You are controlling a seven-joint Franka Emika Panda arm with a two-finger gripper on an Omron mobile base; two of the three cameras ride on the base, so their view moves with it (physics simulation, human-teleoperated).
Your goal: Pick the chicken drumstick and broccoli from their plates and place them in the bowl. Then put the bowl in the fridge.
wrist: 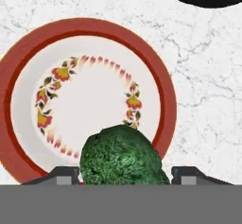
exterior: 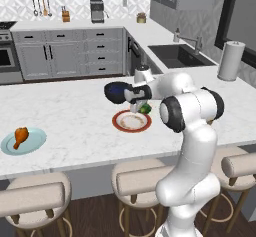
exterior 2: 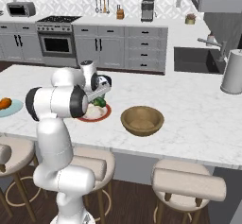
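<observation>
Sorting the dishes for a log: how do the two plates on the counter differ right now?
The teal plate is plain light blue; the red-rimmed plate is white with a floral ring. The teal plate holds the chicken drumstick, lying flat; the red-rimmed plate has the broccoli at its edge, between the gripper's fingertips. Both are round, flat, on the marble counter.

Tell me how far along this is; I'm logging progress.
Nothing is in the wooden bowl yet. The gripper has the broccoli between its fingers over the red-rimmed plate. The drumstick waits on the blue plate. Both transfers and the fridge step remain.
</observation>
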